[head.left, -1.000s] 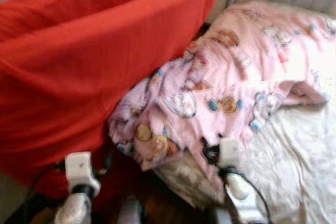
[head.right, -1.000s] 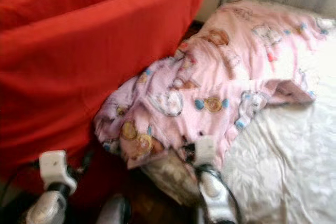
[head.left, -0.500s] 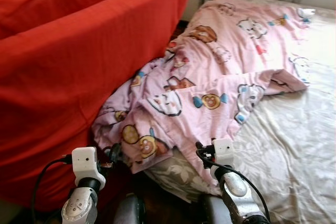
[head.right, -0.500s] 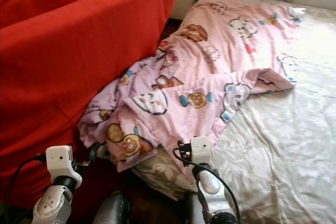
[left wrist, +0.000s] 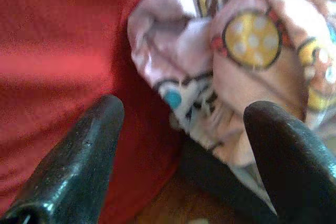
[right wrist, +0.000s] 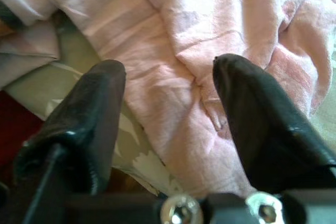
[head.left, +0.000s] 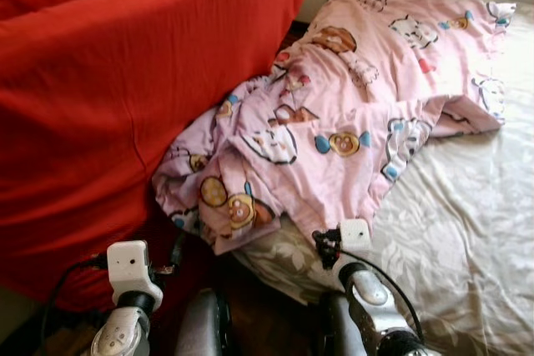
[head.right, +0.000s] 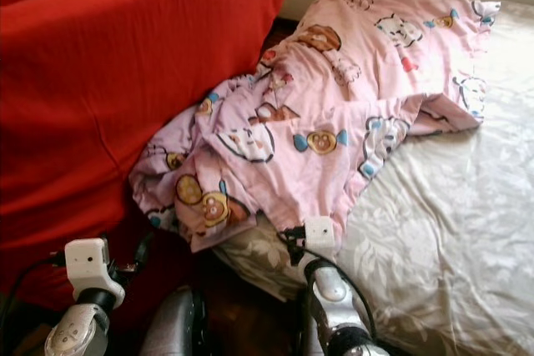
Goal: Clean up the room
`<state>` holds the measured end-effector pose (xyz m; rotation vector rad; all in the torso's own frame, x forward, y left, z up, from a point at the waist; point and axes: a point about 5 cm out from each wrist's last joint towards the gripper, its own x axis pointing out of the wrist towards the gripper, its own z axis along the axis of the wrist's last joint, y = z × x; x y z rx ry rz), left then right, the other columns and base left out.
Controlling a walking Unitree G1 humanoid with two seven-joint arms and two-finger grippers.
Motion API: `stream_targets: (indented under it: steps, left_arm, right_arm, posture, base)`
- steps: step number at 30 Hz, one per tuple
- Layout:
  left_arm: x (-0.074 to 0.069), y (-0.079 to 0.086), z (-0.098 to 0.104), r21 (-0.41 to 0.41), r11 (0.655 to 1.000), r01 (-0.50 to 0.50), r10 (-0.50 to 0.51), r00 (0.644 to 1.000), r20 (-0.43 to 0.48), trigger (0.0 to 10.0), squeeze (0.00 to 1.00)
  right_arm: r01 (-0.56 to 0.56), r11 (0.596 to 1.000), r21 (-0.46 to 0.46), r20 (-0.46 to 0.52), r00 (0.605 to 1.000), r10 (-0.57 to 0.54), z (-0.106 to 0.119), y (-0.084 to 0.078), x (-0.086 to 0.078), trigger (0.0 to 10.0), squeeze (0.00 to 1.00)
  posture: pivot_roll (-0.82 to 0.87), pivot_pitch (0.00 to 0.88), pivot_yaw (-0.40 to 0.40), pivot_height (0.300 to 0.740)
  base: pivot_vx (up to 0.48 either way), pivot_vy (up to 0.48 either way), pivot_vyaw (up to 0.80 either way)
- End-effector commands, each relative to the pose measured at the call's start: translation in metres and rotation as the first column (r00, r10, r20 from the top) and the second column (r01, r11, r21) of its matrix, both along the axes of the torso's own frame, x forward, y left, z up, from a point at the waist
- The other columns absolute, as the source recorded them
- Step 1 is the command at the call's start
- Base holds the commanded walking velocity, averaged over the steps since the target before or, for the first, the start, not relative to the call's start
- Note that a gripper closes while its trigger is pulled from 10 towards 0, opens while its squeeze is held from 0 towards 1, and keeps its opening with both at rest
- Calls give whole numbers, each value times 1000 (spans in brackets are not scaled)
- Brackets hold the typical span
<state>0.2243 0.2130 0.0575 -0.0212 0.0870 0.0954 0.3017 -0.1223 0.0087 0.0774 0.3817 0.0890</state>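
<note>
Approaching: both arms low at the bed's near corner, nothing gripped.
Right fingers (right wrist: 239, 121): spread apart, empty, poised over the blanket's near hem where it overlaps the sheet.
Left fingers (left wrist: 86, 156): spread apart, empty, aimed at the bunched blanket end wedged against the red cover.
Right gripper (head.left: 327, 248): just beside the blanket edge at the bed corner.
Left gripper (head.left: 171, 258): higher, near the hanging blanket lump by the sofa.
Change: half a second ago the whole view sat a little differently and the blanket looked smaller; camera has moved in and tilted. Blanket folds unchanged.
Meaning: judged a reach-in phase; blanket not yet taken, tidying of the bed hardly begun.
Blanket (head.left: 350, 106): pink, thin, soft, cartoon prints; crumpled, trailing diagonally across the bed, one end slumped off the side.
Sheet (head.left: 467, 223): pale, glossy, leaf pattern, wrinkled.
Sofa (head.left: 117, 81): red cloth cover, matte, smooth, close against the bed.
Floor (head.left: 267, 327): dark wood, between the arms.
</note>
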Motion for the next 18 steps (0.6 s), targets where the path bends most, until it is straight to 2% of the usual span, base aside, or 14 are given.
stream_targets:
  steps: [1, 3, 7, 11, 12, 14, 15, 16, 18]
  left_arm:
    - [-4, 3, 1, 11, 1000, -10, 10, 1000, -11, 10000, 0]
    - [-6, 3, 0, 12, 1000, -13, 13, 1000, -17, 10000, 0]
    - [-9, 1, 0, 10, 1000, -15, 15, 1000, -23, 10000, 0]
    - [-10, 1, 0, 9, 1000, -15, 15, 999, -29, 10000, 0]
    - [-10, 1, 0, 9, 1000, -15, 15, 999, -31, 10000, 0]
    - [-11, 1, 0, 9, 1000, -15, 15, 999, -32, 10000, 0]
    - [-11, 1, 0, 9, 1000, -15, 15, 999, -33, 10000, 0]
    - [-11, 1, 0, 10, 1000, -14, 15, 999, -35, 10000, 0]
    - [-12, 2, 0, 10, 1000, -14, 14, 999, -38, 10000, 0]
  right_arm:
    - [47, 999, 18, -14, 999, -47, -2, -2, 0, 10000, 1000]
    - [78, 997, 22, -14, 997, -78, 1, -7, 3, 10000, 1000]
    - [67, 998, -3, -20, 998, -67, 0, -9, 3, 10000, 1000]
    - [100, 995, 19, -54, 994, -99, -8, -12, -4, 10000, 1000]
    - [105, 994, 20, -66, 992, -103, -10, -13, -6, 10000, 757]
    - [107, 994, 20, -74, 992, -106, -11, -13, -7, 10000, 757]
    - [106, 994, 14, -81, 991, -104, -13, -13, -8, 10000, 337]
    - [104, 995, 7, -89, 991, -103, -14, -14, -10, 10000, 0]
    - [106, 994, 4, -95, 990, -106, -16, -14, -11, 10000, 0]
  posture:
    - [41, 277, 12, 595]
    - [42, 280, 12, 595]
    - [42, 288, 11, 595]
    - [39, 294, 14, 595]
    - [39, 294, 14, 595]
    - [39, 294, 14, 595]
    - [39, 294, 14, 595]
    - [39, 292, 17, 595]
    - [39, 292, 17, 595]
  base:
    - [0, 0, 0]
    - [0, 0, 0]
    - [0, 0, 0]
    - [0, 0, 0]
    - [0, 0, 0]
    - [0, 0, 0]
    - [0, 0, 0]
    - [0, 0, 0]
    - [0, 0, 0]
